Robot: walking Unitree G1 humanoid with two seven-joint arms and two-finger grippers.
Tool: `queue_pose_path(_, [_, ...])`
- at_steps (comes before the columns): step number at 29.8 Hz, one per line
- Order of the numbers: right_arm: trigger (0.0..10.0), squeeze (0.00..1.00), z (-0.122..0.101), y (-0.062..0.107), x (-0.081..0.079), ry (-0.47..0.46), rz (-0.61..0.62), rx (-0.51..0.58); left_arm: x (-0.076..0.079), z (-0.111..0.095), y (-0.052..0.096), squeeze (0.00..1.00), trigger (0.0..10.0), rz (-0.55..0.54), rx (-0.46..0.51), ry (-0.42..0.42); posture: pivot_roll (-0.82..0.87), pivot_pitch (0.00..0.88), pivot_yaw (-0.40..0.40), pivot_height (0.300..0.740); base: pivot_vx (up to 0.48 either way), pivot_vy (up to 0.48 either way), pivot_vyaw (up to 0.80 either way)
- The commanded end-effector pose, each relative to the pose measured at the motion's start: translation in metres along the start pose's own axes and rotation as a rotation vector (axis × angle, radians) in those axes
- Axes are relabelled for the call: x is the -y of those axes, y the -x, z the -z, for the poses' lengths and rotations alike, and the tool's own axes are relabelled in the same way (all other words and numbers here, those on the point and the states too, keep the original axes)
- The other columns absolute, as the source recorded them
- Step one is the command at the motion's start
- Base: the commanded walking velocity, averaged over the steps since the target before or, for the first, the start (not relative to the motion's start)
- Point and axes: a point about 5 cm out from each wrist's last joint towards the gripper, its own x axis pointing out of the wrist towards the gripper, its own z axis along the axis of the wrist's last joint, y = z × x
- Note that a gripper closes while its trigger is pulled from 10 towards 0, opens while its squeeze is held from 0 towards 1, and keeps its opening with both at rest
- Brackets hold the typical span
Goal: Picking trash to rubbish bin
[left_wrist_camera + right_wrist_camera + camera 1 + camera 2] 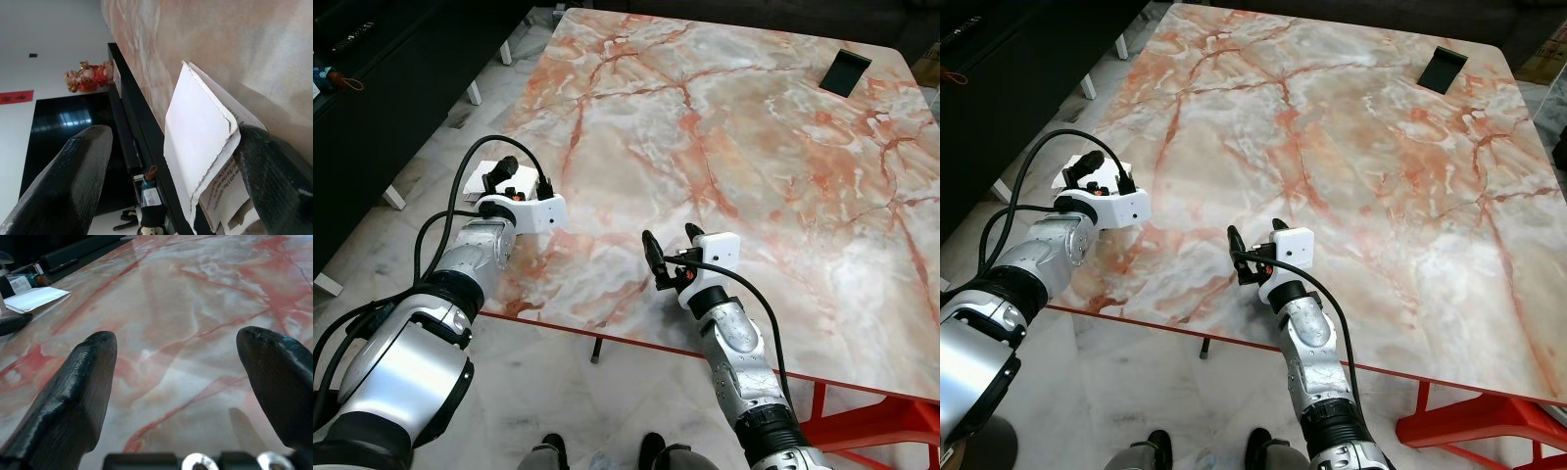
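Here, left end effector (171, 181) agape (touching paper (195, 147))

My head pair looks steeply down on the marble table (724, 147); both wrists skim it closely, sharing, I think, the white paper (195, 147) at ten o'clock.

Flat white torn envelope (198, 147), table edge (509, 127)

Bright, even daylight is flooding the scene.
Soft glare is washing over the counter (724, 127); head views are staying sharp, while the near black fingers (73, 396) are blurring out of focus.
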Motion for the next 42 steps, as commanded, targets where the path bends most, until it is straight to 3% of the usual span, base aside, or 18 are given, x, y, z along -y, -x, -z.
queue_pose_path(1, [10.0, 0.00, 0.0015, 0.0035, 0.0003, -0.001, 0.005, -0.006, 0.0027, 0.0021, -0.0001, 0.00, 10.0, 0.020, -0.012, 0.003, 0.05, 0.248, -0.060, 0.740, 0.000, 0.000, 0.00])
queue_pose_path(2, [10.0, 0.00, 0.0014, 0.0037, 0.0004, -0.001, 0.006, -0.006, 0.0029, 0.0021, -0.0001, 0.00, 3.3, 0.020, -0.013, 0.004, 0.05, 0.247, -0.060, 0.740, 0.000, 0.000, 0.00])
queue_pose_path(3, [10.0, 0.00, 0.0013, 0.0040, 0.0004, -0.001, 0.007, -0.006, 0.0034, 0.0019, 0.0000, 0.00, 0.0, 0.021, -0.014, 0.005, 0.05, 0.249, -0.061, 0.740, 0.000, 0.000, 0.00])
queue_pose_path(25, [10.0, 0.00, 0.0028, 0.0050, -0.0012, -0.012, 0.008, -0.010, 0.0125, -0.0018, 0.0021, 0.00, 0.0, 0.045, 0.002, 0.029, 0.05, 0.251, -0.059, 0.740, 0.000, 0.000, 0.00])
queue_pose_path(42, [10.0, 0.00, 0.0049, 0.0061, -0.0023, -0.016, 0.014, -0.014, 0.0098, -0.0050, 0.0010, 0.00, 0.0, 0.029, 0.003, 0.039, 0.06, 0.248, -0.054, 0.740, 0.000, 0.000, 0.00])
